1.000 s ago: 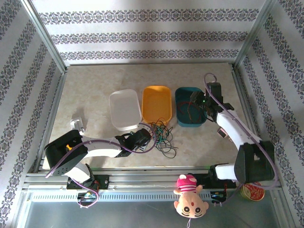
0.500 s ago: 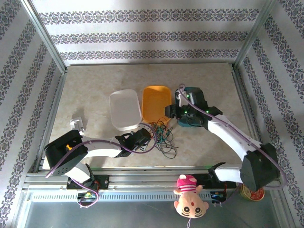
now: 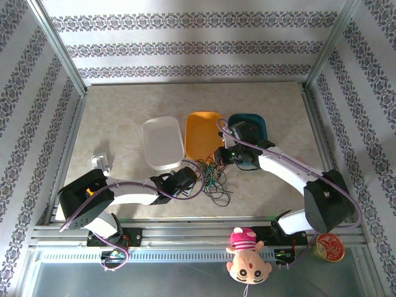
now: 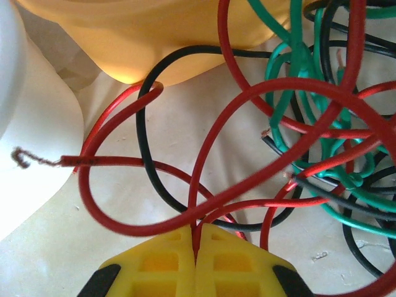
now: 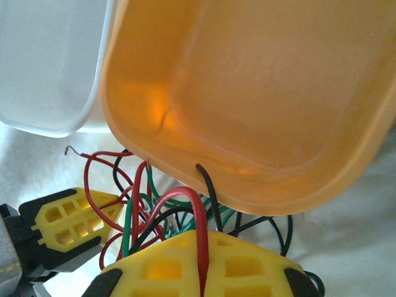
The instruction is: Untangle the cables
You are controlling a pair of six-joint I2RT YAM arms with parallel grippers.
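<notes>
The cables (image 3: 211, 176) lie as a tangle of thin red, green and black wires just in front of the orange tray (image 3: 204, 133). My left gripper (image 3: 193, 176) sits at the tangle's left side. In the left wrist view its yellow fingers (image 4: 161, 260) are shut on a red cable (image 4: 111, 162), with green loops (image 4: 297, 62) to the right. My right gripper (image 3: 224, 156) is at the tangle's far right edge. In the right wrist view it (image 5: 202, 238) is shut on a red cable (image 5: 200, 226) under the orange tray's rim (image 5: 235, 185). The left gripper (image 5: 74, 216) shows there too.
A white tray (image 3: 163, 142), the orange tray and a teal tray (image 3: 252, 125) stand in a row behind the tangle. A small clear object (image 3: 101, 162) lies at the left. A plush doll (image 3: 246, 253) and a round tin (image 3: 328, 246) sit on the front rail.
The right arm swung left from over the teal tray down to the tangle, where its gripper now holds a red cable. The left arm stayed put.
</notes>
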